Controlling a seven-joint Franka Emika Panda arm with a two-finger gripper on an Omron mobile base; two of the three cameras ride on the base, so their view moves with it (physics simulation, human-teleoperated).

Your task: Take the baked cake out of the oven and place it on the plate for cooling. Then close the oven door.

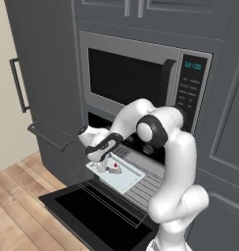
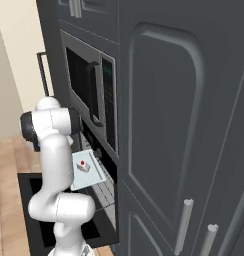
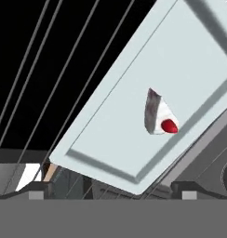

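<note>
The tall dark grey cabinets (image 1: pixel 43 59) take up most of both base views, above a strip of wooden floor (image 1: pixel 16 196). Set into them is the grey-framed microwave (image 1: pixel 131 73), shut, with its keypad on the right. Directly under it sits the oven (image 1: pixel 94 120), partly hidden behind the white arm (image 1: pixel 175 186). The door (image 1: pixel 92 215) is open, folded down flat toward the robot, its dark glass facing up.

A wire rack (image 1: pixel 148 184) sticks out of the oven over the door. On the rack lies a pale blue-grey rectangular tray (image 1: pixel 126 179) with a raised rim, lined up with the wires. The cake (image 1: pixel 114 169) rests on the tray near its middle. In the hand view it shows as a small wedge (image 3: pixel 157 114), white with a greyish-brown side and a red blob on top.

The arm bends over the open door and reaches toward the oven mouth. The tool (image 1: pixel 99 151) hangs just above the tray's left end, near the cake but apart from it. In the hand view its two dark fingertips (image 3: pixel 36 191) stand wide apart at the bottom, released, with nothing between them; the tray's near corner lies beyond them.
</note>
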